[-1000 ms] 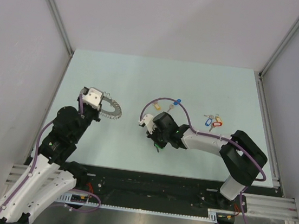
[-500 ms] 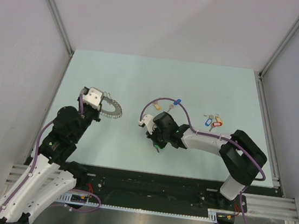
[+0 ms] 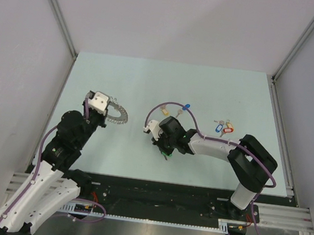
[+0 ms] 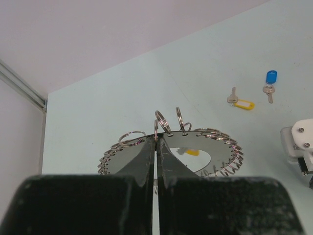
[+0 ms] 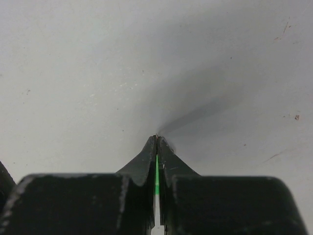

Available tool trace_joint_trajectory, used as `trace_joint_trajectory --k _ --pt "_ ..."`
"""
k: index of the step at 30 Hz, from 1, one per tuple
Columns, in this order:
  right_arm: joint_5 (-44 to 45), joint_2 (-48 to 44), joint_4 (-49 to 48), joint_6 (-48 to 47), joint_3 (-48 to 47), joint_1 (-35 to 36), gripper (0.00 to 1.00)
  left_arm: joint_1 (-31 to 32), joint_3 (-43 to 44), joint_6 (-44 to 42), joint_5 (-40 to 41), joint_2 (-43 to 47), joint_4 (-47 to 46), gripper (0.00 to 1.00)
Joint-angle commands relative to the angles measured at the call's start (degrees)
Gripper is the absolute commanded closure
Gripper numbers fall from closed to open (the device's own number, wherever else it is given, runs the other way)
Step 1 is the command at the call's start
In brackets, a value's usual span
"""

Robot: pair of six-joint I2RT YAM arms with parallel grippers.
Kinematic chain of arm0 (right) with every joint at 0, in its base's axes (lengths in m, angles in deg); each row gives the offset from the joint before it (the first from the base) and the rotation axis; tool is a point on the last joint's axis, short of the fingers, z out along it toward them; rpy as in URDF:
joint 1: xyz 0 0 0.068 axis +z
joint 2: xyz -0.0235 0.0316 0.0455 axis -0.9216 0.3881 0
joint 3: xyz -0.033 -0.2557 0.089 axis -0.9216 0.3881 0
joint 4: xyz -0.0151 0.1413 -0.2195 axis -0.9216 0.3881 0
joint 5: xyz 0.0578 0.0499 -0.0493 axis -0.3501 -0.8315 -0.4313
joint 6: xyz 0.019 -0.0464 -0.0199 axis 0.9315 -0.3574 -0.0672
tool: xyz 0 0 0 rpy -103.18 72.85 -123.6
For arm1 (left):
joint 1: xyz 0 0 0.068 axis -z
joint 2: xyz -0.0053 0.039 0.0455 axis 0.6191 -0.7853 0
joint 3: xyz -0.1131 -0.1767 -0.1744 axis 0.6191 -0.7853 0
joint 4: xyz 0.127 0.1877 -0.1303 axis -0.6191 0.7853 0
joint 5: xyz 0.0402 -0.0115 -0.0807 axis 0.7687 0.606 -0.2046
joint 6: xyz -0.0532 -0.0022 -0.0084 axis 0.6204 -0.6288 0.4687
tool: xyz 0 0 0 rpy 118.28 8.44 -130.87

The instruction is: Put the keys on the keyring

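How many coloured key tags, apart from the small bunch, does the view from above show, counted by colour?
blue tag: 1
yellow tag: 1
green tag: 1, pinched in the right gripper
Total: 3

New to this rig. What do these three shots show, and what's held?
Two robot arms bolted at the near edge of a table. The wide picture looks down from above; the other two come from wrist cameras. The left gripper is shut on the keyring, a flat ring fringed with small rings. The right gripper is shut on a green tag, tips close to the table. Lying loose: a yellow-tagged key, a blue-tagged key, and a small bunch of tagged keys.
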Motion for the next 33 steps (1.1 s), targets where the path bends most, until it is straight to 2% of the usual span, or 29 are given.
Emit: trace_joint_trajectory --k 1,9,21,26,28,33 --pt "-0.9 0.3 1.2 -0.9 -2.1 -0.3 1.0 -0.6 0.9 0.7 -1.0 0.2 -3.1 1.0" --pt "-1.4 -0.5 2.7 -0.9 -2.2 -0.7 0.93 -0.8 0.9 0.7 -1.3 0.1 -2.9 1.0" --pt "-0.4 -0.5 4.0 -1.2 -2.1 -0.7 0.92 -0.8 1.0 0.7 -1.6 -0.1 -2.8 1.0" --pt "0.3 -0.5 4.9 -1.3 -2.1 -0.6 0.93 -0.8 1.0 0.7 -1.6 0.0 -2.7 0.99" --pt "0.4 -0.7 5.2 -1.3 -2.0 -0.7 1.0 -0.8 1.1 0.7 -1.9 -0.1 -2.7 0.99" --pt "0.4 -4.0 5.6 -1.1 -2.0 -0.6 1.0 -0.8 1.3 0.6 -4.9 -0.3 -2.5 1.0"
